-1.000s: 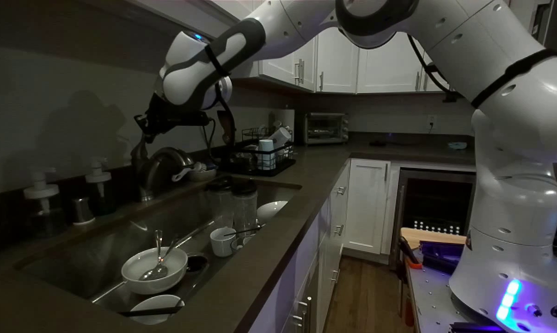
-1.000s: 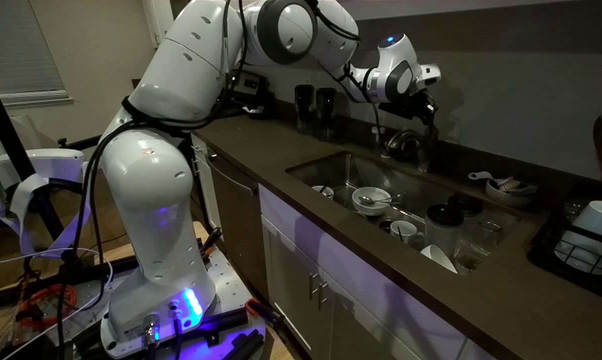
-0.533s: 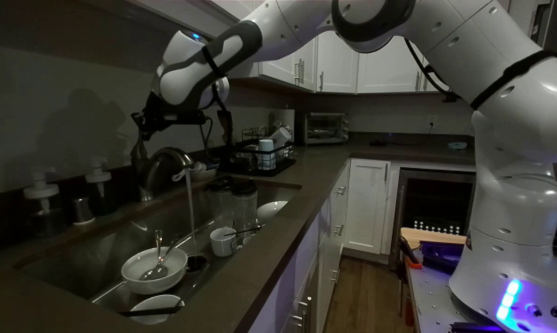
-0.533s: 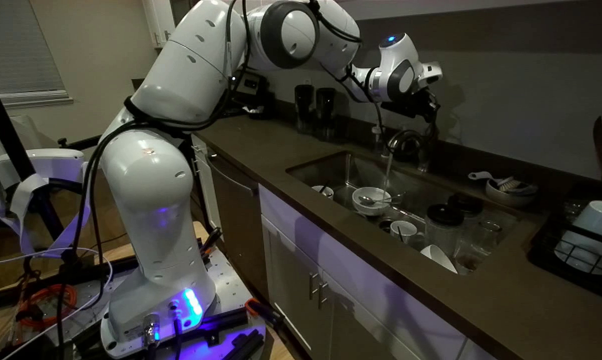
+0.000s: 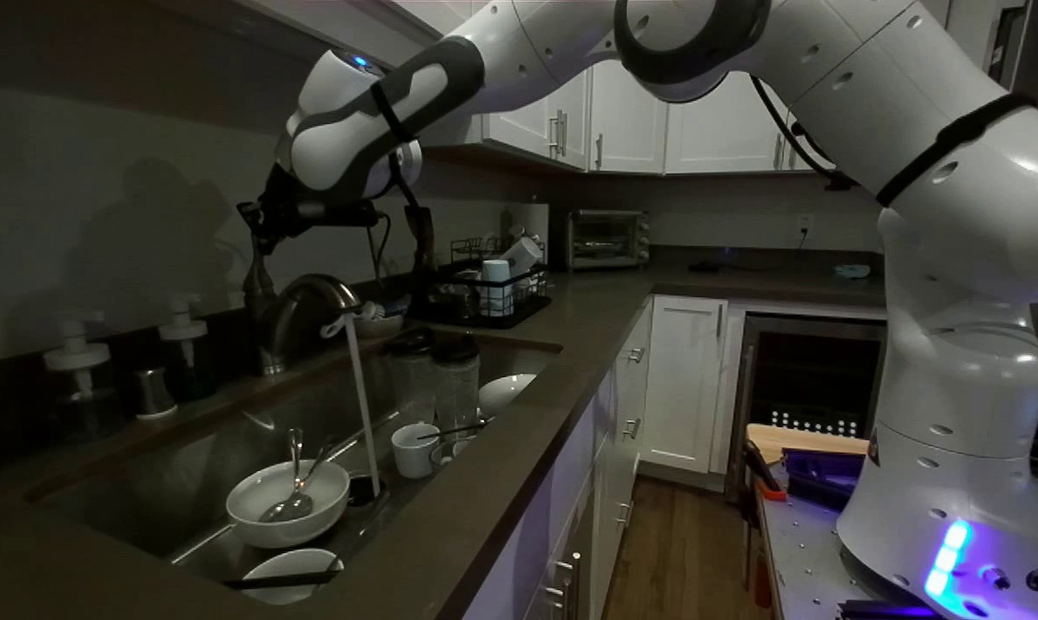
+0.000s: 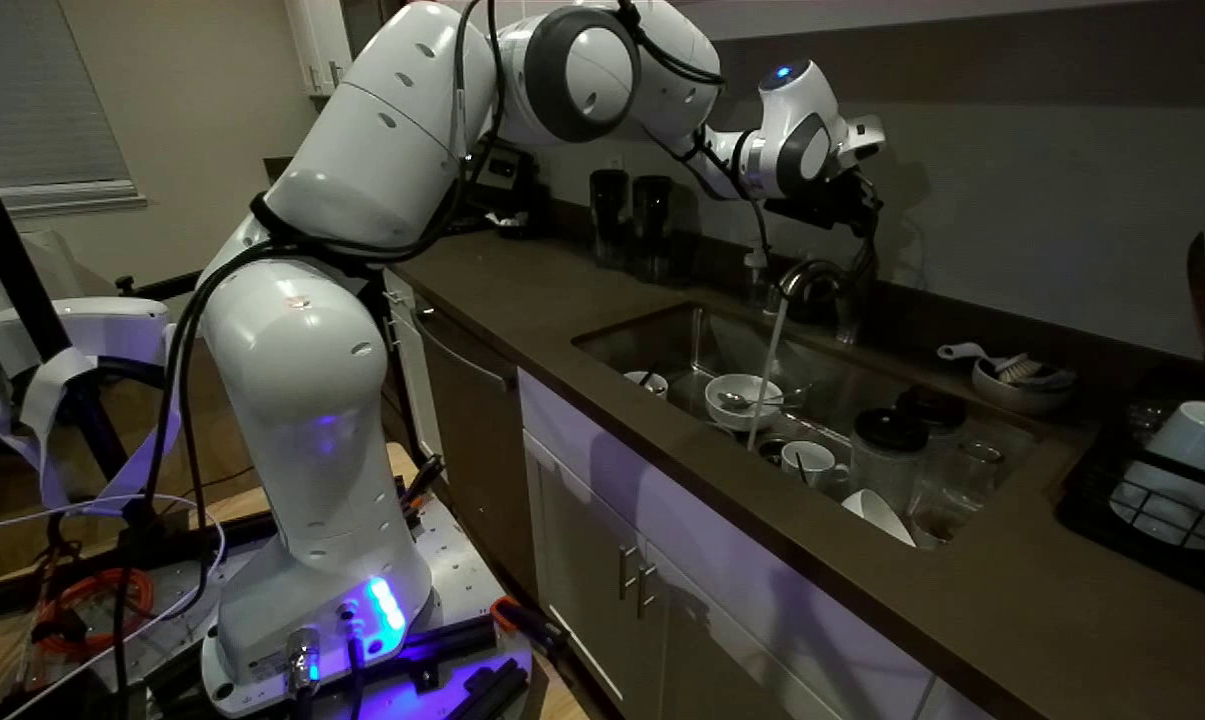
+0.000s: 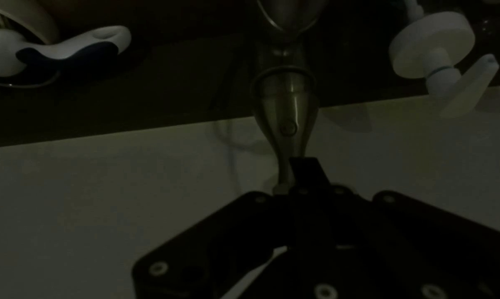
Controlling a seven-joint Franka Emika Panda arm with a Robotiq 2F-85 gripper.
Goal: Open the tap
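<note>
The tap (image 5: 290,319) is a dark metallic faucet with an arched spout at the back of the sink; it shows in both exterior views (image 6: 850,310). A stream of water (image 5: 362,405) runs from the spout into the sink. My gripper (image 5: 258,245) is at the upper end of the tap's raised lever handle (image 5: 258,280), close to the wall. In the wrist view the handle (image 7: 288,120) rises to my fingertips (image 7: 308,170). The fingers look shut together, with the handle beside and behind them, not between them. The handle's tip is partly hidden by the gripper.
The sink holds a white bowl (image 5: 286,508) with spoons, a white cup (image 5: 414,452) and jars (image 6: 890,450). Soap dispensers (image 5: 77,362) stand beside the tap. A bowl with a brush (image 6: 1022,385) and a dish rack (image 5: 501,297) stand on the counter.
Water has started running from the spout, first thin, now a stronger stream. My gripper has moved slightly up and toward the wall, and the handle's top has moved with it.
</note>
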